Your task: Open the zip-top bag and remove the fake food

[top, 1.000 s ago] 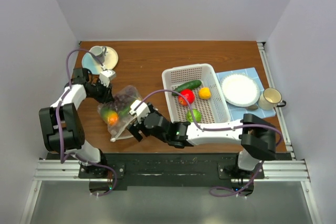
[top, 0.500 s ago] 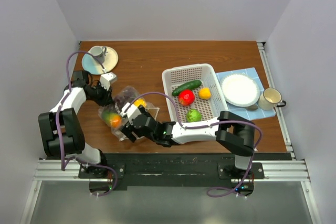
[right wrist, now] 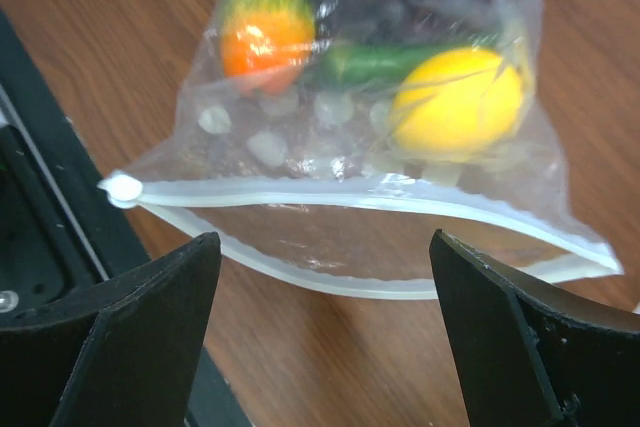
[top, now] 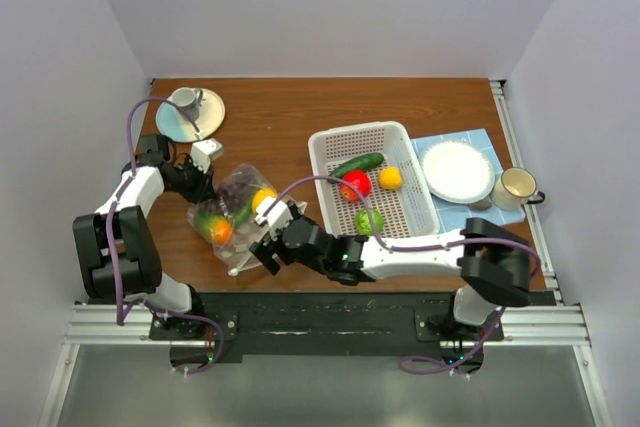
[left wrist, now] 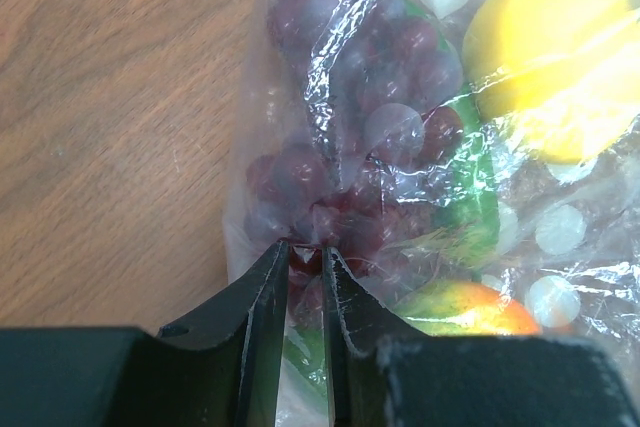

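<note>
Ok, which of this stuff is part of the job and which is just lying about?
Job: zip-top bag; lemon and grapes inside it; left gripper pinching it; right gripper open at its zipper end; basket holding the cucumber.
Lying about: cup on saucer, white plate, blue mat, mug.

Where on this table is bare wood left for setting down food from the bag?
The far middle is bare, bordered by the saucer, the basket and the zip-top bag. Crowded: the right side with basket, plate and mug, and the near edge under the right arm.
</note>
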{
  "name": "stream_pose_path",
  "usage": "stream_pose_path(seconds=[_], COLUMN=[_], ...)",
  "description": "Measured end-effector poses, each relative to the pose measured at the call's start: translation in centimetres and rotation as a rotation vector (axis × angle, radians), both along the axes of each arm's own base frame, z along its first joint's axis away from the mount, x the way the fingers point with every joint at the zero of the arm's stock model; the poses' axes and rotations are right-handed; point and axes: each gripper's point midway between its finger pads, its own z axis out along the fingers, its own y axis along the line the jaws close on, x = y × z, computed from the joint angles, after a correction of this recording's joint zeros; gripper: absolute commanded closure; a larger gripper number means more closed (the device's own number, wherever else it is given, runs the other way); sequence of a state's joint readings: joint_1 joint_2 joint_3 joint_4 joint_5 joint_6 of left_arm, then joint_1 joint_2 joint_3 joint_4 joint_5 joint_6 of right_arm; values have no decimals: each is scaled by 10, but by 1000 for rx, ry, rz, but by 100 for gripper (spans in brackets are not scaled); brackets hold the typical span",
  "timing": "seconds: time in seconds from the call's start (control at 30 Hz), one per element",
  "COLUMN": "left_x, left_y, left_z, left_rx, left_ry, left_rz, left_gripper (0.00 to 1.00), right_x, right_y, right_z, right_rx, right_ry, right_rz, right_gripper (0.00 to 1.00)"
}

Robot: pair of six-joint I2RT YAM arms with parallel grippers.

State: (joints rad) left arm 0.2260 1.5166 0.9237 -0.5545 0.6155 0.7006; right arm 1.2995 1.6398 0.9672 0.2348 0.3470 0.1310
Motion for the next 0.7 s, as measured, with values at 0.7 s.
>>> stream_pose_path(seconds=[0.7], left_x=[-2], left_y=[0], left_z=[0], left_rx=[-1], left_ry=[10], left_rz=[1], left_gripper=[76], right_x=[2], right_y=[-3], right_z=[-32], right_rx=[-44], right_ry=[3], right_rz=[-9], right_gripper=[22])
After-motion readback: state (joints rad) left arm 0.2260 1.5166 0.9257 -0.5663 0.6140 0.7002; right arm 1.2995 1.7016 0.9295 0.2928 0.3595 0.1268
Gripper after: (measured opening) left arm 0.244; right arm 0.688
